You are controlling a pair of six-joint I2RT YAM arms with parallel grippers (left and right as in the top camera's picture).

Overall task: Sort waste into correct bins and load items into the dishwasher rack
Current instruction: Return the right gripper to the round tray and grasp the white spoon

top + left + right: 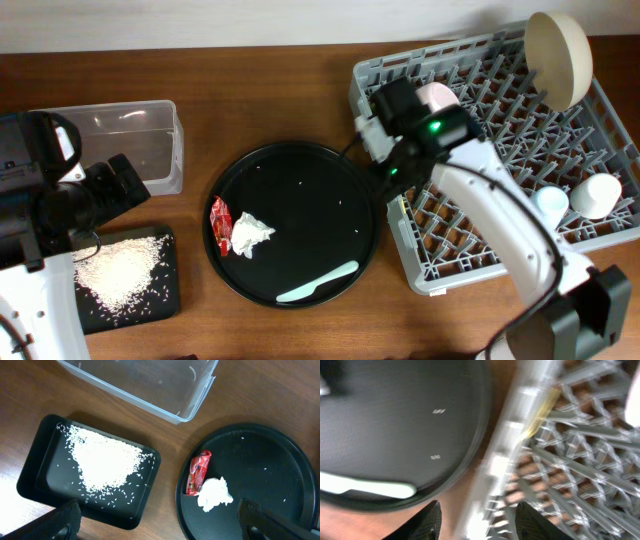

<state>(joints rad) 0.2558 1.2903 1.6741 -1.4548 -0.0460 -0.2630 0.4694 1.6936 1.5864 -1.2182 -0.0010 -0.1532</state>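
A red wrapper (220, 225) (198, 471) and a crumpled white napkin (250, 235) (214, 494) lie side by side on the round black tray (300, 190), with a pale blue utensil (318, 283) (365, 487) near its front rim. Rice (115, 268) (105, 462) is heaped in the flat black rectangular tray (170, 300). My left gripper (125, 180) (160, 527) hangs open above that tray's far edge. My right gripper (395, 168) (480, 525) is open and holds nothing, over the left rim of the grey rack (420, 270) (520, 425). A yellow utensil (540, 410) lies in the rack.
The clear tub (150, 130) (165, 400) stands behind the rice tray with nothing in it. In the rack are a cream dish (560, 55) on edge at the back, a pink bowl (437, 97), a light blue cup (551, 203) and a white cup (598, 195).
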